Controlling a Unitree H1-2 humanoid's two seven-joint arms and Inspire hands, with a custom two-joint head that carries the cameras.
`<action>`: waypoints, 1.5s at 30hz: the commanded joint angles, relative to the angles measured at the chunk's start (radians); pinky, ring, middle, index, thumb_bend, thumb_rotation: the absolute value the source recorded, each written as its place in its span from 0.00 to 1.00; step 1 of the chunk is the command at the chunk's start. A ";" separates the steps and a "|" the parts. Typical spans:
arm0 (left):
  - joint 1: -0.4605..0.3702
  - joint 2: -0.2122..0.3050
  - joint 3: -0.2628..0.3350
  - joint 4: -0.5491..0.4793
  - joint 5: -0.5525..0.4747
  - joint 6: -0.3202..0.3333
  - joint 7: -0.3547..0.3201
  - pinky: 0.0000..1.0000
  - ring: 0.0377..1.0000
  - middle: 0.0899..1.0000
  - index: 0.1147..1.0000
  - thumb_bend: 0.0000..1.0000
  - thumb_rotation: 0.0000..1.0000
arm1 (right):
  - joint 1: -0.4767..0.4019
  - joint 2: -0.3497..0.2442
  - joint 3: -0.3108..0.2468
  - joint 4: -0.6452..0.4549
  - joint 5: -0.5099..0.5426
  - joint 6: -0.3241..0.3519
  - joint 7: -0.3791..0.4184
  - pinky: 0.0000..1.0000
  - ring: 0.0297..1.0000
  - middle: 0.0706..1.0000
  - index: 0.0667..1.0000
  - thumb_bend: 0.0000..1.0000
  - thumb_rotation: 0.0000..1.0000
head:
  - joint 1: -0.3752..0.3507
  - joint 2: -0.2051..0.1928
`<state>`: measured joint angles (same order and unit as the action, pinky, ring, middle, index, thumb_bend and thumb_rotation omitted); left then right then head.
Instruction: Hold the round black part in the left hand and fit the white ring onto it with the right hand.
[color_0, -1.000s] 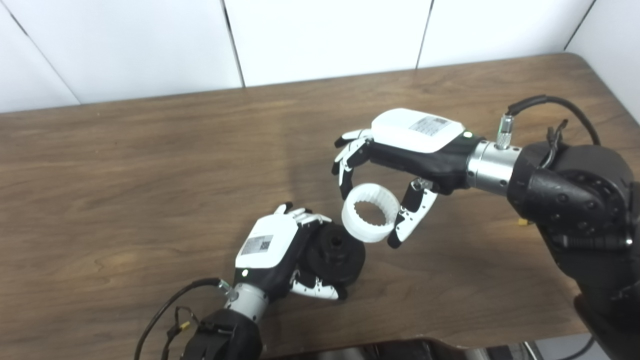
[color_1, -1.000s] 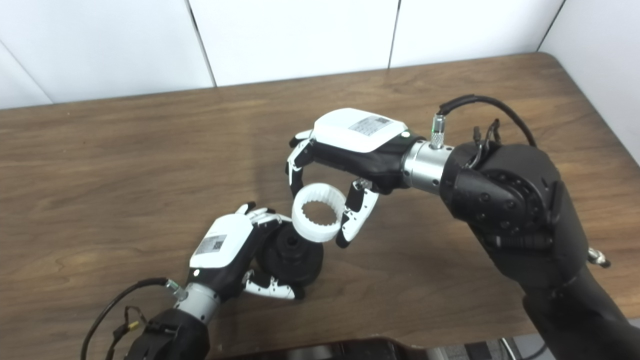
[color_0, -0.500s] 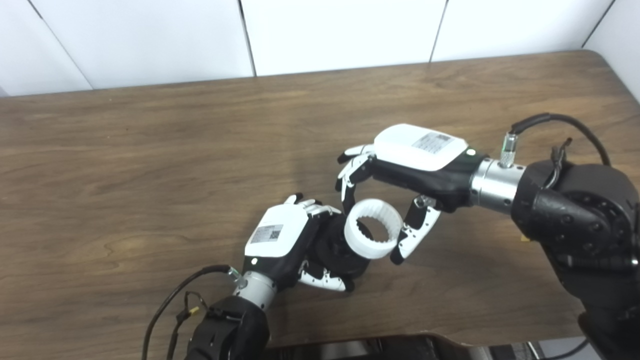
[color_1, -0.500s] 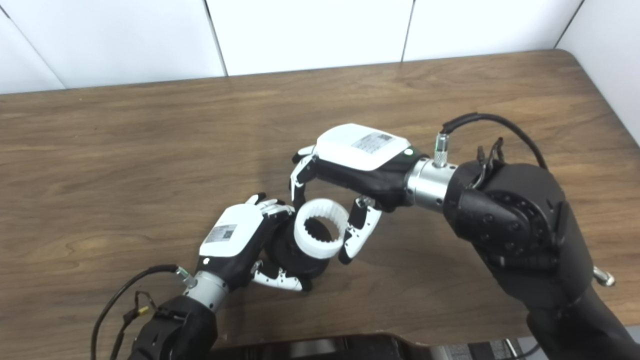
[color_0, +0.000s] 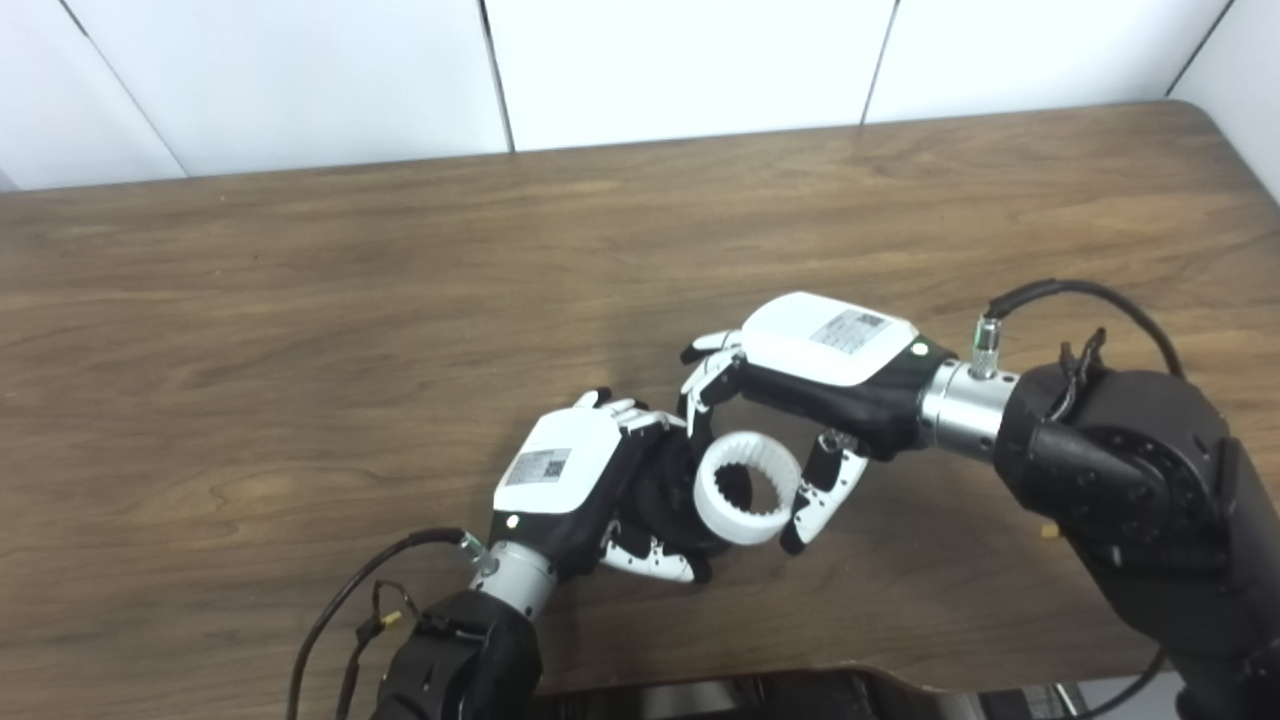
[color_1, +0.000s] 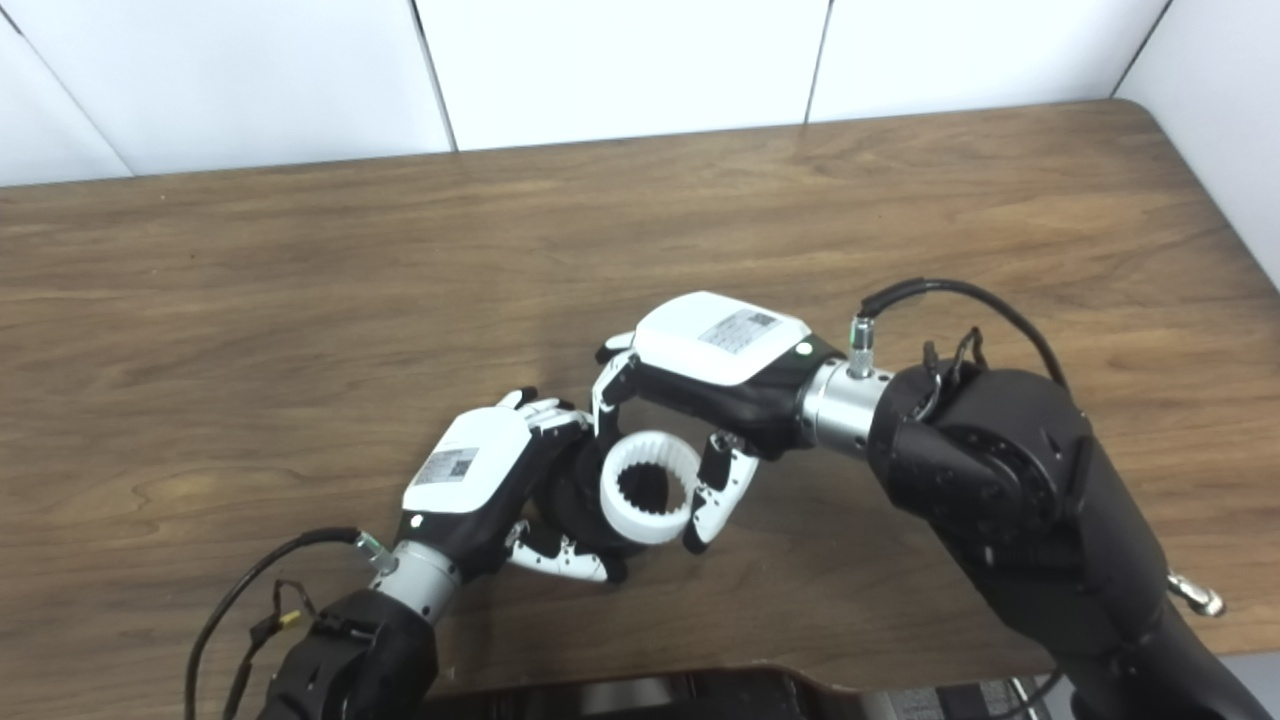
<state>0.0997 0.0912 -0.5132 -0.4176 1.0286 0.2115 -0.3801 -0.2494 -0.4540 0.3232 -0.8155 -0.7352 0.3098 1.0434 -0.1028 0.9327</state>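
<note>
Ring (color_0: 746, 488), white, pinched by right hand (color_0: 815, 375), mostly hides black part (color_0: 668, 492) gripped by left hand (color_0: 570, 480).

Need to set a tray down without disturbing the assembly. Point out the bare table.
Bare table runs from the left hand to the left edge, and along the far wall. Crowded: front middle, where the right hand holds the white ring above the black part.

Near the front edge of the table (color_0: 300, 300), a little right of centre: the left hand (color_0: 565, 480), wrapped around the round black part (color_0: 665, 490) from its left; above the right side of the part, the white ring (color_0: 748, 487), pinched by the right hand (color_0: 825, 365); fingers (color_0: 705, 390) behind the ring, thumb (color_0: 818, 490) on its right; left arm entering from the bottom, right arm from the lower right.
</note>
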 joint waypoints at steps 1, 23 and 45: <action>-0.010 -0.016 -0.014 -0.004 -0.003 -0.003 -0.025 0.98 0.88 0.76 0.41 0.52 0.05 | -0.025 0.007 -0.007 -0.001 -0.013 -0.020 -0.033 0.87 0.92 0.76 0.45 0.52 0.13 | -0.001 0.000; -0.011 -0.023 -0.022 0.000 0.011 0.002 -0.019 0.96 0.87 0.75 0.41 0.52 0.05 | -0.032 0.069 0.023 0.076 -0.091 -0.096 -0.072 0.91 0.93 0.79 0.45 0.52 0.13 | 0.006 0.001; -0.003 -0.031 -0.016 -0.026 0.002 0.007 -0.033 0.97 0.87 0.75 0.41 0.52 0.05 | 0.004 0.110 0.041 0.092 -0.151 -0.133 -0.082 1.00 0.95 0.82 0.45 0.52 0.13 | 0.009 0.018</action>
<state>0.1007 0.0756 -0.5177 -0.4256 1.0367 0.2240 -0.3992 -0.2353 -0.3476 0.3653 -0.7212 -0.8866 0.1964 0.9748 -0.0936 0.9495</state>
